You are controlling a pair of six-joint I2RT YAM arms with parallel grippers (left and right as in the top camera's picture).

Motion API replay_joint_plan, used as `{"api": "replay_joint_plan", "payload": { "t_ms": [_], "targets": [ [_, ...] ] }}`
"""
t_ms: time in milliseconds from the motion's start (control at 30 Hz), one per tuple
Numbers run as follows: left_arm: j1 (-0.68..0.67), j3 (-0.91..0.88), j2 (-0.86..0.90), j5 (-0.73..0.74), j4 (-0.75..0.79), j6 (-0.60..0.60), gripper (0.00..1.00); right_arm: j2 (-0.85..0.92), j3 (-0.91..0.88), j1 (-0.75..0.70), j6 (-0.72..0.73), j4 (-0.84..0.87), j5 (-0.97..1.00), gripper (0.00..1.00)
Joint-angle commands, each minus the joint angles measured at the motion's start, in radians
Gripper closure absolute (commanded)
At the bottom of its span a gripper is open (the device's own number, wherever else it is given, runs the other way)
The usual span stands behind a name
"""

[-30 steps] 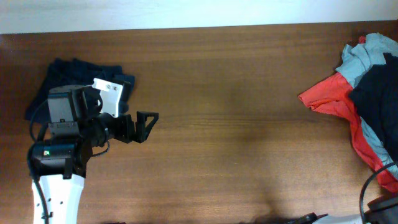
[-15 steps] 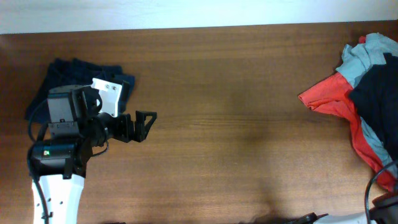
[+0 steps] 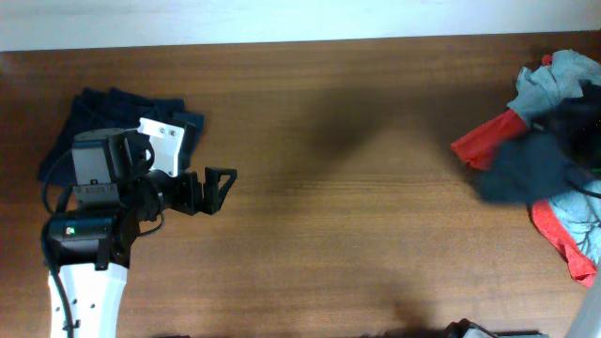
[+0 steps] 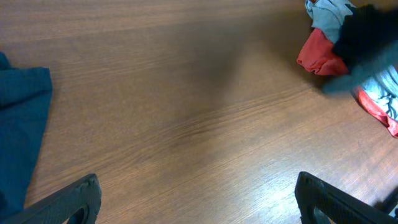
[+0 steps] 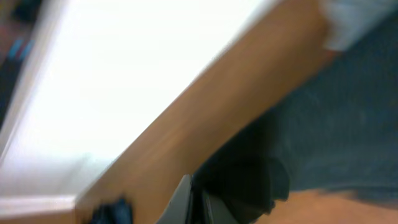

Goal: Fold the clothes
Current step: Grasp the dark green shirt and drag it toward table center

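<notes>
A pile of clothes lies at the table's right end, with a red garment [image 3: 484, 143] and a grey-blue one [image 3: 556, 77]. A dark navy garment [image 3: 521, 171] shows as a blur over the pile's left side, and again in the left wrist view [image 4: 367, 37]. In the blurred right wrist view, my right gripper [image 5: 198, 202] has its jaws together, with the dark garment [image 5: 323, 143] bunched at them. My left gripper [image 3: 220, 191] stands open over bare wood at the left, nothing between its fingers [image 4: 81, 194]. A folded dark blue garment [image 3: 103, 108] lies behind the left arm.
The brown wooden table [image 3: 347, 244] runs between the two sides. Its far edge meets a white wall [image 3: 282, 19]. The folded blue cloth [image 4: 22, 124] shows at the left of the left wrist view.
The right gripper has shut. The dark garment has shifted left off the pile and now blurs with motion. The left arm has not moved.
</notes>
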Motion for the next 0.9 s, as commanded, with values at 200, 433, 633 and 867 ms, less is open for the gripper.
{"api": "replay_joint_plan", "payload": {
  "t_ms": [200,433,633,867],
  "targets": [
    [0.001,0.087,-0.026,-0.144,-0.014,0.016,0.01,-0.04,0.012,0.525,-0.044,0.189,-0.005,0.96],
    [0.038,0.24,-0.098,-0.321,-0.069,0.013,0.01,0.019,0.012,0.874,-0.042,0.44,-0.01,0.96],
    [0.051,0.284,-0.163,-0.366,-0.076,0.013,0.01,0.057,0.012,1.115,-0.04,0.678,-0.012,0.96],
    [0.051,0.284,-0.171,-0.403,-0.135,0.013,0.01,0.049,0.012,1.076,-0.043,0.743,0.014,0.96]
  ]
}}
